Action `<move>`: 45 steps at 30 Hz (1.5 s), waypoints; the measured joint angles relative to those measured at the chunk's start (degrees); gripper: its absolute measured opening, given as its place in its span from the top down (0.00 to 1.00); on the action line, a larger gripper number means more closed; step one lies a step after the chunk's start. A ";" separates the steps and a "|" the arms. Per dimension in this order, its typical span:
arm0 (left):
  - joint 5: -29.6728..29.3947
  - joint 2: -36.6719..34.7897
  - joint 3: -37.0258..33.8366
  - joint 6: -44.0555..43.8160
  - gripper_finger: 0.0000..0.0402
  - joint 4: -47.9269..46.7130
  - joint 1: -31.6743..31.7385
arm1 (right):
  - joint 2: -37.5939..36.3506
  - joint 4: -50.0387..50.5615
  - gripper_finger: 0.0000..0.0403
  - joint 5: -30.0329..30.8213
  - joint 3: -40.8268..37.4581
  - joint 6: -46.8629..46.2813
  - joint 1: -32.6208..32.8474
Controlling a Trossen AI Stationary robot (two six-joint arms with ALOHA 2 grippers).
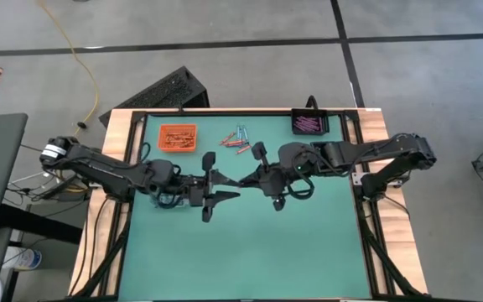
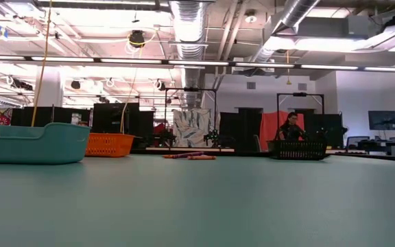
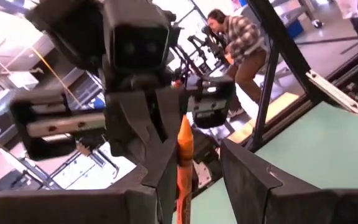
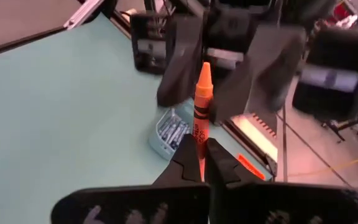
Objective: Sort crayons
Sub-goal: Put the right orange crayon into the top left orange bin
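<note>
right gripper (image 4: 201, 163) clamps an orange crayon (image 4: 200, 118), tip aimed between the left gripper's (image 3: 197, 171) parted jaws.

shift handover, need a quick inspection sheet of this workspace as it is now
surface: green mat on wood-edged table.
job's things: orange crayon upright in right end effector; loose crayons at far edge.
clutter: orange tray, black tray with purple crayons, light blue tray with blue crayons.
grippers: right end effector shut on the orange crayon; left end effector open around its tip, mid-table.
cables: yellow cable on floor.
surroundings: person beyond table.
</note>
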State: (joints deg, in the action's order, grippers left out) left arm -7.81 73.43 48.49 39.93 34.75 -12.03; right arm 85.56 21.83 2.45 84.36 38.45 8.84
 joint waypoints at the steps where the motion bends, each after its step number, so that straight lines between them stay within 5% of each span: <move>1: -0.08 0.84 0.21 -0.01 0.73 0.27 0.02 | 0.02 -0.23 1.00 -0.32 0.00 0.41 0.00; 20: -6.84 5.46 2.45 0.57 0.74 5.70 -0.88 | 0.02 1.15 1.00 0.37 0.00 0.45 -0.79; 32: -13.08 5.46 2.45 5.05 0.93 3.60 -3.44 | 0.09 2.49 1.00 0.45 0.00 0.62 -1.07; 45: -15.08 5.42 2.49 7.39 0.98 1.06 -3.97 | 0.11 4.25 0.96 0.50 0.00 -2.21 -2.00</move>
State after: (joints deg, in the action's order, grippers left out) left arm -22.90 78.85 50.98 47.33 35.81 -16.00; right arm 85.67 26.08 2.95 84.36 36.24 6.84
